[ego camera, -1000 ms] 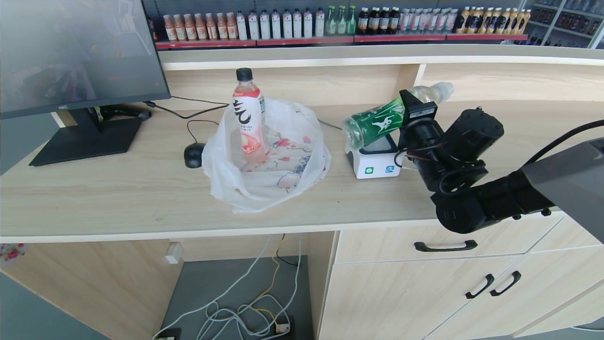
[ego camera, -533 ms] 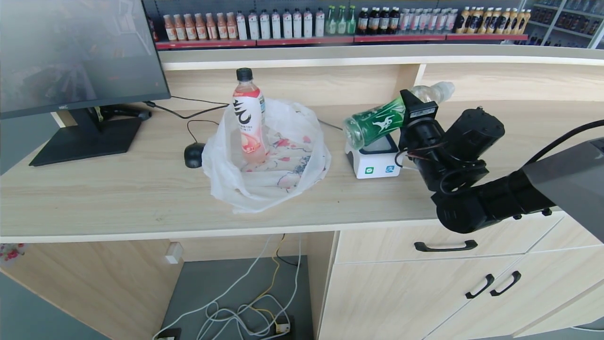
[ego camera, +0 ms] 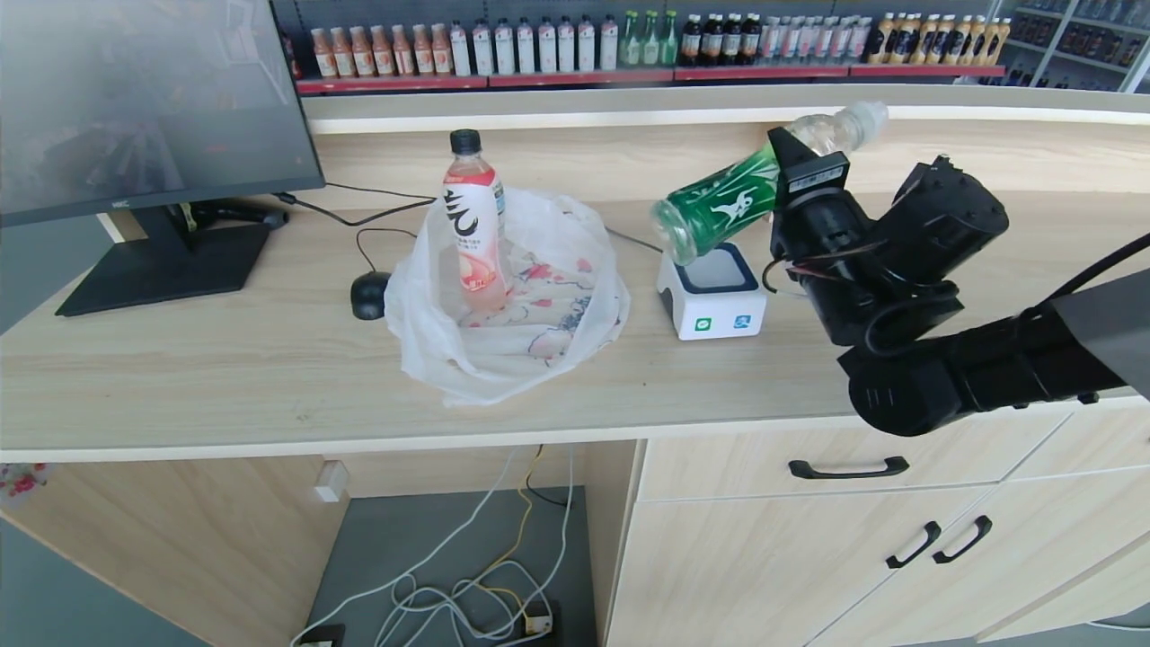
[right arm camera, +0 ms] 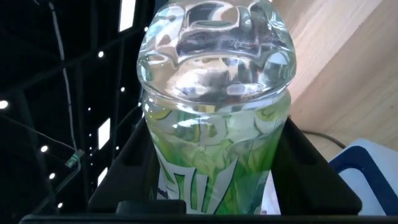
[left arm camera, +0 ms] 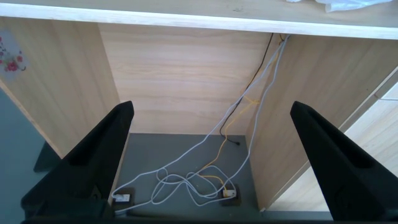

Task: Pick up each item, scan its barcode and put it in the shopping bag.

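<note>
Left claw (left arm camera: 211, 155): spread wide with nothing between its black fingers (left arm camera: 93, 165), facing the open recess under the counter.
Cables (left arm camera: 193, 183): white and yellow, tangled on the grey floor of that recess.
Counter (ego camera: 225, 359): pale wood, running across the middle of the head view.
Right claw (ego camera: 786, 175): right of centre in the head view, clamped on the green bottle.
Green bottle (ego camera: 723, 205): held tilted, clear base toward the lower left and cap toward the upper right. The fingers grip it near the shoulder, so the labelled body juts out to their left. In the right wrist view the label (right arm camera: 211, 180) sits between the two black fingers.
Scanner (ego camera: 712, 292): a white box on the counter, just under the bottle's base and apart from it.
Shopping bag (ego camera: 539, 305): white plastic, mouth open, left of the scanner at centre frame.
Pink bottle (ego camera: 473, 225): upright inside the bag, against its left side.
Mouse (ego camera: 368, 295): black, just left of the bag.
Monitor (ego camera: 135, 99): dark, upper left.
Drinks shelf (ego camera: 629, 40): along the top edge.
</note>
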Tool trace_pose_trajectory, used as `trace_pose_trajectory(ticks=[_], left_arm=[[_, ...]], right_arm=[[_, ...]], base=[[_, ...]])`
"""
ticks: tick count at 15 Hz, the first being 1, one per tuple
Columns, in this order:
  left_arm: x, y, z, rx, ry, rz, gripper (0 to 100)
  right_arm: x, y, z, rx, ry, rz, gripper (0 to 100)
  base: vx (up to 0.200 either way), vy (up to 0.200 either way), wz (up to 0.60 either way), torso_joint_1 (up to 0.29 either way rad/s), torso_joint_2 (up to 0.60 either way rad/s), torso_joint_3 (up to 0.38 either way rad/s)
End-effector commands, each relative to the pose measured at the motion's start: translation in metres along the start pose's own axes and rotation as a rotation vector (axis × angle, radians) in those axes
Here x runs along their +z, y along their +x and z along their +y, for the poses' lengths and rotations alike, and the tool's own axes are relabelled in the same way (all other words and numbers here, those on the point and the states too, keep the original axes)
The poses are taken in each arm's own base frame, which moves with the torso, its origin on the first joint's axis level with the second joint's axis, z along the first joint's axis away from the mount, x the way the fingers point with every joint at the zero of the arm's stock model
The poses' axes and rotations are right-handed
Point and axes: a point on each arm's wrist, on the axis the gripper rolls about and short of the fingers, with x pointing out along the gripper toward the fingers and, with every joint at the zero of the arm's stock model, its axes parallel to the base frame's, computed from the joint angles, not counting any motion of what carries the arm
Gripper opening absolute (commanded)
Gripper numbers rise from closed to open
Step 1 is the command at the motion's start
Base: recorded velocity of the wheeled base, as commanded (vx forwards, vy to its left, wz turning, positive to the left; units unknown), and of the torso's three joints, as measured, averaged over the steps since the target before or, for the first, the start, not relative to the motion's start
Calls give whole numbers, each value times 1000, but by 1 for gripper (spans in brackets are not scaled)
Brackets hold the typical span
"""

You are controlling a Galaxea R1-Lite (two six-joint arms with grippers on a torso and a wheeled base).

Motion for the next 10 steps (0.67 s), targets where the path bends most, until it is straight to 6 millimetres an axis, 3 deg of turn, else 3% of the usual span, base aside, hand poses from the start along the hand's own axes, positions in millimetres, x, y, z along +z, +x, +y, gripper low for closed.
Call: trace_pose_trajectory(ticks=[1, 5, 10], left_arm=[[0, 0, 0, 2, -1, 0, 100], [0, 0, 0, 0, 1, 0, 100], [0, 0, 0, 0, -1, 0, 100]], right_arm=[[4, -5, 30, 53, -39, -8, 0], [8, -42, 49, 75, -249, 32, 0], [15, -63, 56, 117, -525, 6, 0]], base=[[0, 0, 0, 0, 0, 0], [0, 0, 0, 0, 0, 0], [0, 0, 0, 0, 0, 0]])
